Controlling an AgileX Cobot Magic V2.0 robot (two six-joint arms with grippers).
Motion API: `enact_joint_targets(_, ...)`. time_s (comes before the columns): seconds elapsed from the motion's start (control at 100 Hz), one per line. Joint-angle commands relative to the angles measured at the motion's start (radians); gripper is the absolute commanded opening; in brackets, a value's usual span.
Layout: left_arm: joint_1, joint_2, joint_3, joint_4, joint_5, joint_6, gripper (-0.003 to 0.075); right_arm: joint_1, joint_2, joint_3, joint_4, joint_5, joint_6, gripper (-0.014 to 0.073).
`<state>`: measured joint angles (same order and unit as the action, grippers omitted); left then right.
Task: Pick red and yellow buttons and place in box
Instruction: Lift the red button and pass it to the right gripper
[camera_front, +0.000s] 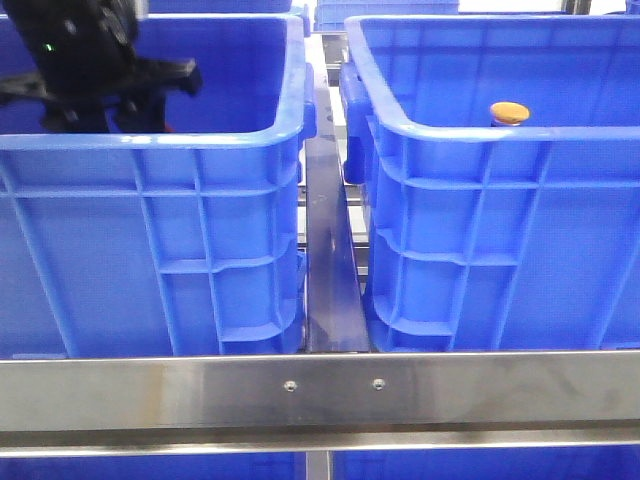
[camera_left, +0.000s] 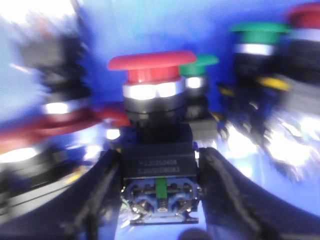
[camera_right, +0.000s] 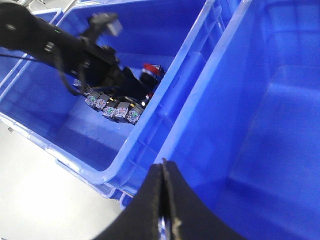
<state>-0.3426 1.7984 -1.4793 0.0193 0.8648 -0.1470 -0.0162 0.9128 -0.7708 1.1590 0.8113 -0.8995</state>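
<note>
My left gripper is down in the left blue crate; its fingers press both sides of the black body of a red button, whose domed cap points away from me. In the front view only the left arm shows above that crate's rim. A yellow button sits inside the right blue box, just behind its near wall. My right gripper is shut and empty, hovering over the box's rim; it is out of the front view.
More buttons crowd the left crate: green-capped ones, other red ones, and a row of button bodies under the left arm. A steel rail crosses in front of both crates. A narrow gap separates them.
</note>
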Motion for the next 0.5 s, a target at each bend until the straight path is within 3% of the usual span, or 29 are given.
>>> enact_joint_targets(0.0, -0.03, -0.11, -0.031, -0.006, -0.02, 0.063, 0.0171, -0.002, -0.016, -0.027, 0.061, -0.016, -0.009, -0.0066)
enact_joint_targets(0.4, -0.189, -0.293, -0.031, -0.151, 0.1, 0.368, 0.0169, -0.002, -0.016, -0.027, 0.062, -0.011, -0.009, -0.006)
enact_joint_targets(0.49, -0.229, -0.315, -0.031, -0.23, 0.12, 0.457, 0.0169, -0.002, -0.015, -0.027, 0.066, 0.007, -0.009, -0.0002)
